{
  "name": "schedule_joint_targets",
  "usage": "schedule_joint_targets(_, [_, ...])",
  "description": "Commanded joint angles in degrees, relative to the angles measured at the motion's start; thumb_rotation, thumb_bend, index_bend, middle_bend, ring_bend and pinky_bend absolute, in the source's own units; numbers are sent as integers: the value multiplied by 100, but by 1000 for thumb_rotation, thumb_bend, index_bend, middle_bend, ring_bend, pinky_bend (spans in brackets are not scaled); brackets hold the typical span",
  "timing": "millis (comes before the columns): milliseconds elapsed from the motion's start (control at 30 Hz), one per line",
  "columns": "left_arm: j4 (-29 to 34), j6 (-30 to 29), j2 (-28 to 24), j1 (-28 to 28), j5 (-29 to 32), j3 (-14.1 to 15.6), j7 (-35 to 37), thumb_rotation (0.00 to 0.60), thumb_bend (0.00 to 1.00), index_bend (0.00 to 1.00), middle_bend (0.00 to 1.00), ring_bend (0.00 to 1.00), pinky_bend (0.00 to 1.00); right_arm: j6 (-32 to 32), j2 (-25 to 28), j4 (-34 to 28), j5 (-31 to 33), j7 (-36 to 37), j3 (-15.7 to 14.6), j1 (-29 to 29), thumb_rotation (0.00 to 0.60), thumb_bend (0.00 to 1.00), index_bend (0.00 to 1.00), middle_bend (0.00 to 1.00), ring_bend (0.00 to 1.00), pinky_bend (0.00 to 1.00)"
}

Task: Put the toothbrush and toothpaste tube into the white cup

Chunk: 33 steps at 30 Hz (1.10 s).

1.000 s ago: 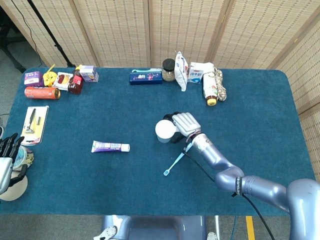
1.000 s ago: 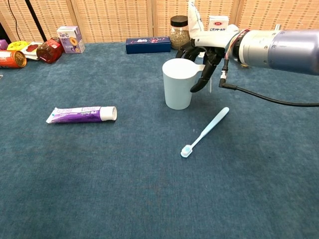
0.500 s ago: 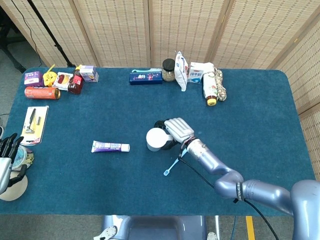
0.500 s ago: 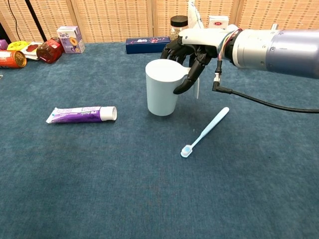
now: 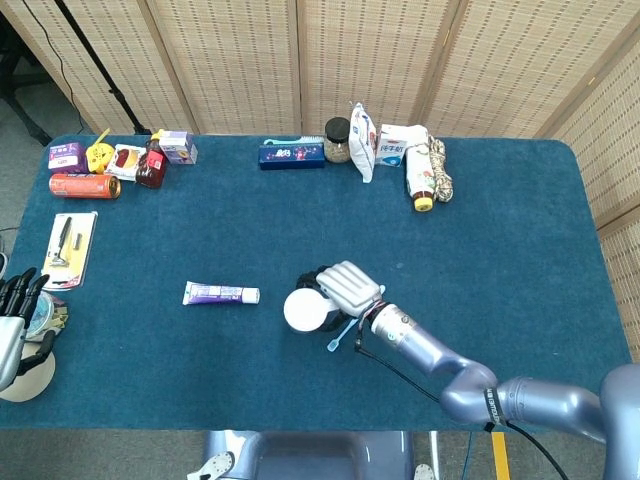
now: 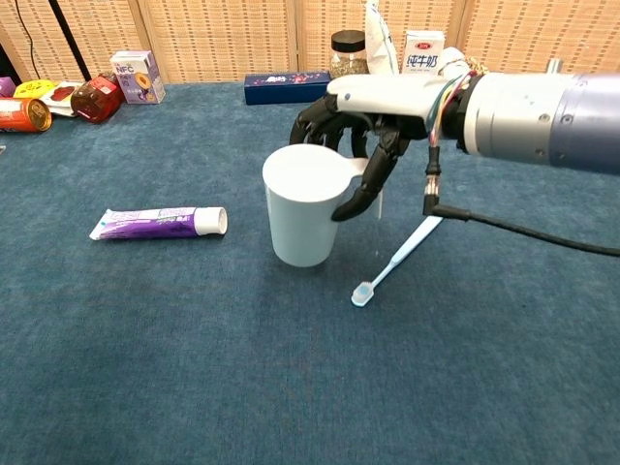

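- The right hand (image 6: 363, 145) had carried the white cup (image 6: 302, 217) toward the near edge of the desk (image 6: 145, 368) and a little toward its left side, compared with a second earlier, when the cup stood farther back beside the toothbrush's handle end.
- Its fingers (image 6: 373, 179) were curled around the cup's far side and rim, gripping it; in the chest view the cup seemed to sit upright, though I could not tell whether its base touched the cloth or hung just above it.
- In the head view the cup (image 5: 303, 309) now lay between the toothpaste tube (image 5: 221, 294) and the toothbrush (image 5: 342, 334), close by the brush's head.
- The toothbrush (image 6: 399, 260) had not shifted: it lay flat, bristle end toward the near edge, just to the right of the cup.
- The toothpaste tube (image 6: 159, 222) also lay where it had been, toward the left side of the desk, cap end pointing at the cup.
- The left hand (image 5: 18, 312) hovered over the desk's left end, holding nothing, fingers loosely apart.
- My reading: the cup was being brought within easy reach of both items, so nothing was yet inside it and both placements remained to be done.
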<state>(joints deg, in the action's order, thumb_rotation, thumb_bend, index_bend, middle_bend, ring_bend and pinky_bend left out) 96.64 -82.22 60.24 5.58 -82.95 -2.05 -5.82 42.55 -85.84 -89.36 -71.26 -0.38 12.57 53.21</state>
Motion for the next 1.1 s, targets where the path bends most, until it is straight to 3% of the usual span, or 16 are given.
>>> schedule_joint_targets(33, [4,8,5,4,11,0,-17,600,413,0,0,0,0,114,-339,39,73,-511,-122,98,600,470,564,545,380,504])
schedule_joint_targets(433, [-10,5,-46,-2,8,-2,105,600,413,0,0,0,0,111,-625,-32,794,-1426,-142,327,600,476,558,542,380,504])
schedule_joint_targets(533, [-18,-13,-54,-8,7,-8,135,600,413,0,0,0,0,-9,-530,-140,901,-1427,-160,361,600,475,460,481,344,502])
schedule_joint_targets(633, [-19,-6,-55,-6,9,-8,137,600,413,0,0,0,0,-79,-473,-188,920,-1379,-167,376,600,450,330,341,219,483])
schedule_joint_targets(733, [-13,25,-68,4,-9,11,139,600,413,0,0,0,0,-161,-400,-244,908,-1304,-186,394,600,436,263,230,101,422])
schedule_joint_targets(833, [-9,-2,-66,-7,-16,10,141,600,413,0,0,0,0,-212,-305,-335,895,-1337,-229,423,600,429,198,108,8,247])
schedule_joint_targets(967, [-9,-11,-65,-12,-14,10,142,600,413,0,0,0,0,-210,-232,-454,941,-1352,-243,437,600,421,144,3,0,20])
schedule_joint_targets(1100, [-9,-9,-68,-12,-28,17,147,600,413,0,0,0,0,-176,-185,-556,969,-1372,-244,446,600,421,115,0,0,0])
